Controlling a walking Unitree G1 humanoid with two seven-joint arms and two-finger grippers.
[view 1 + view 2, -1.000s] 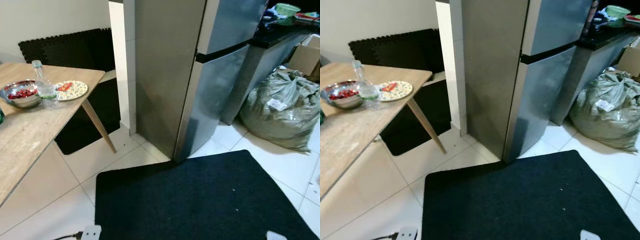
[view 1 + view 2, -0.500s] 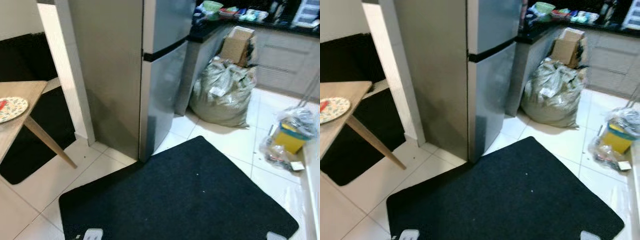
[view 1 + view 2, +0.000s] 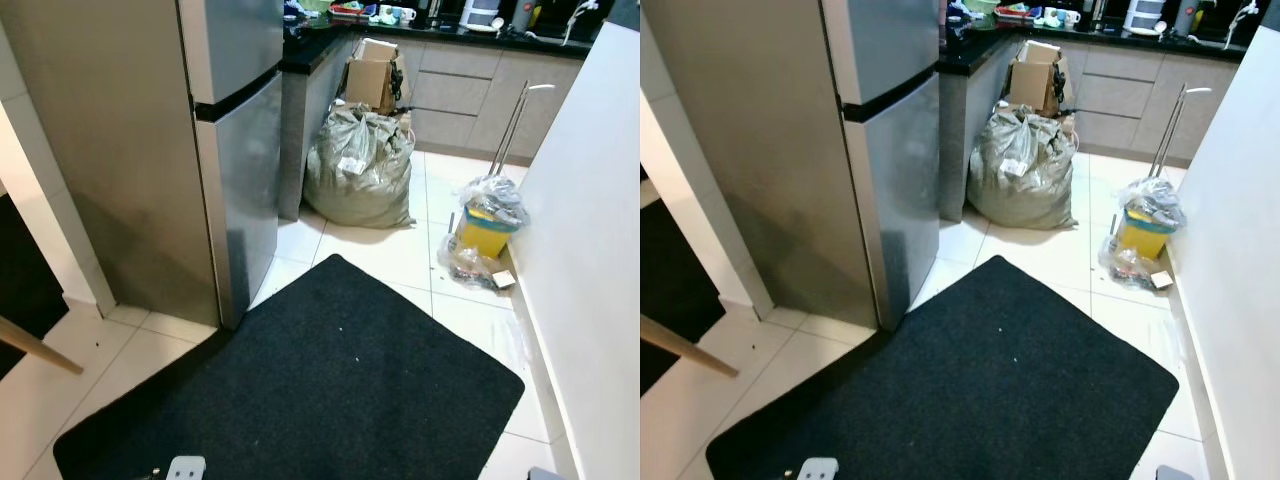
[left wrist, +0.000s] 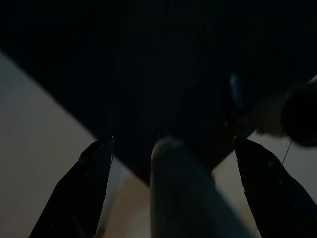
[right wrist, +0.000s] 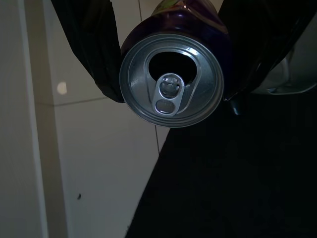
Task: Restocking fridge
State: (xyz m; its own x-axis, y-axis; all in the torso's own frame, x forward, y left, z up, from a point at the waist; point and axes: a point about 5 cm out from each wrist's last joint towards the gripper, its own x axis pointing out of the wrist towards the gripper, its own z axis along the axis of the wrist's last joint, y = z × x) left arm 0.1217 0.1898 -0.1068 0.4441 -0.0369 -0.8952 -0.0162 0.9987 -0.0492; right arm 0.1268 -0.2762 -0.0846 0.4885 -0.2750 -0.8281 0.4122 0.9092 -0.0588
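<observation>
Fridge: steel two-door fridge (image 3: 235,150) stands at the left of the head views, both doors shut, a dark band between upper and lower door.
Floor: black mat (image 3: 320,400) lies on white tiles (image 3: 400,255) in front of the fridge; one corner reaches almost to the fridge's foot.
Beside fridge: dark counter (image 3: 975,45) with clutter on top, a stuffed grey-green sack (image 3: 360,170) on the floor against it, a cardboard box (image 3: 372,75) behind the sack.
Right side: white wall (image 3: 590,220); near it a yellow bin (image 3: 483,228) wrapped in clear plastic, with a thin metal stand (image 3: 512,125) behind.
Lower left corner: a wooden table leg (image 3: 685,345) slants in.
Right wrist view, extra detail: can (image 5: 172,79) seen top-on, silver lid, tab in place, mouth open and dark, purple side showing; below it, tiles and the mat's edge.
Right gripper (image 5: 173,49): black fingers (image 5: 91,47) close against both sides of the can, holding it above the floor.
Left wrist view, extra detail: very dark; two black fingers (image 4: 81,191) spread wide apart, a pale rounded shaft between them, hard to identify.
Left gripper (image 4: 173,188): gaping, nothing clearly gripped; mat and pale tile beneath.
</observation>
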